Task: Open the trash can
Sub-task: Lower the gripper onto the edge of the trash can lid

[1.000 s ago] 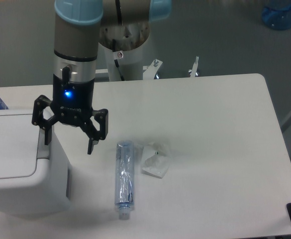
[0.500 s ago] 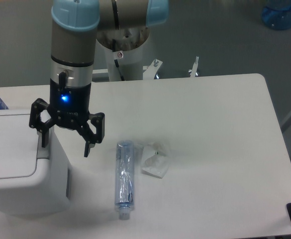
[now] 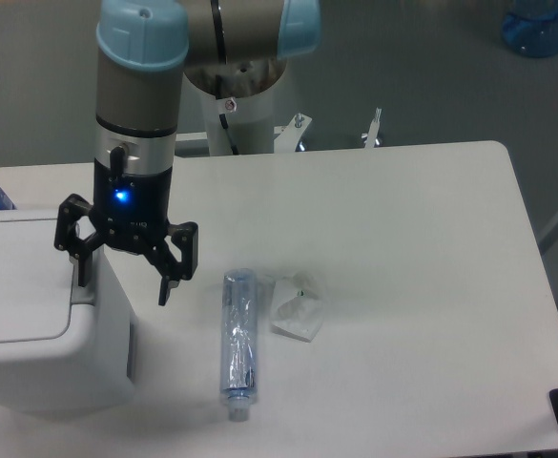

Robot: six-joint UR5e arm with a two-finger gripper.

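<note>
The trash can point(image 3: 40, 329) sits at the left edge of the table point(image 3: 403, 239), its flat lid down, and the gripper point(image 3: 124, 275) hangs over its right-hand edge with the jaws spread wide and nothing between them — one finger point(image 3: 81, 262) is over the grey push tab point(image 3: 84, 286) at the lid's right side, the other point(image 3: 169, 279) is out past the can's side wall, above the tabletop. Whether the left finger actually touches the tab cannot be told from this view. A blue light glows on the gripper's black body, and the arm point(image 3: 140, 86) rises at a slant from it. Just to the right of the gripper a clear plastic bottle point(image 3: 237, 343) lies on its side, cap toward the front edge, and a crumpled clear wrapper point(image 3: 298, 307) lies just beside it — the rest of the tabletop is plain white.
</note>
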